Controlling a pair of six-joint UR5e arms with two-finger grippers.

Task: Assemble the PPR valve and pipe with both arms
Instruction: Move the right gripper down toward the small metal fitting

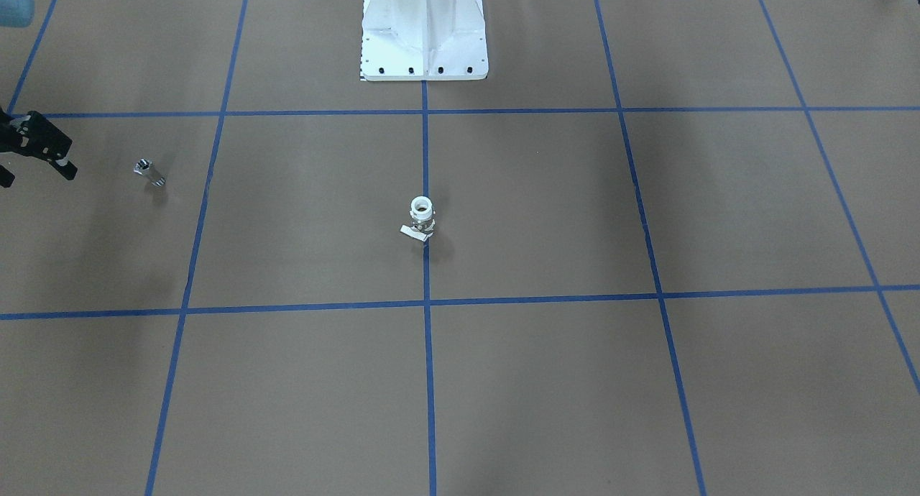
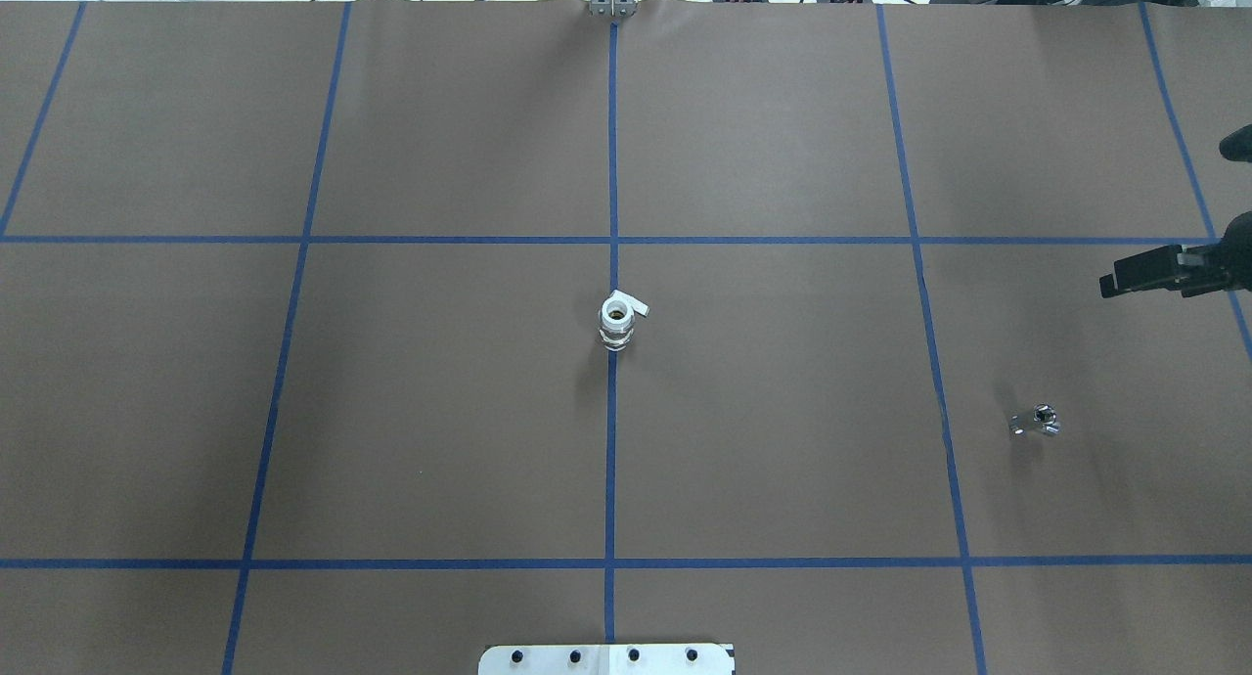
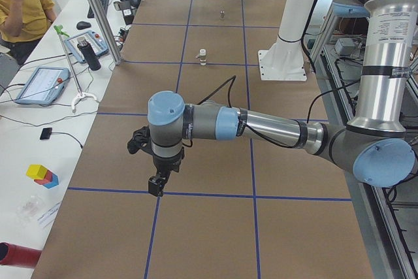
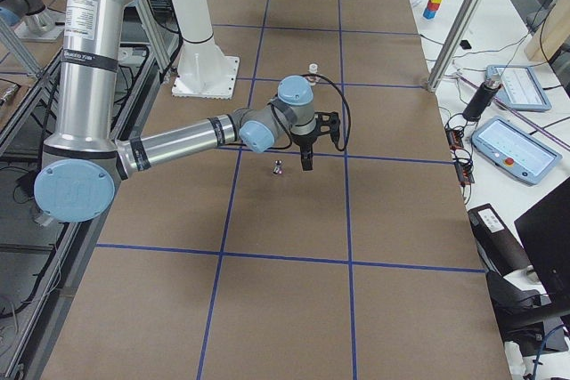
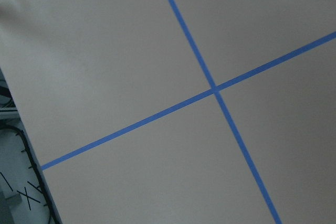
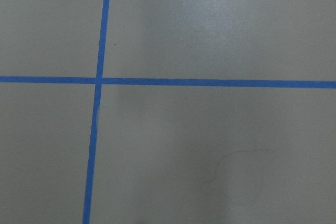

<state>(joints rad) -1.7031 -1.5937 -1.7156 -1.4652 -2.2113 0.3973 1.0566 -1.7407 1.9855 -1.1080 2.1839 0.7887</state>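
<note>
The PPR valve stands upright on the centre blue line, white end up and white lever to one side; it also shows in the overhead view. The pipe, a small silver stub, stands on the brown paper toward my right side. My right gripper hovers above the table a short way from the pipe; its fingers look spread and hold nothing. My left gripper points down over a blue line far from both parts, and it is open.
The white bolted pedestal stands at the robot's side of the table. Blue tape lines divide the brown paper into squares. A side bench with tablets and a seated person lies beyond the far table edge.
</note>
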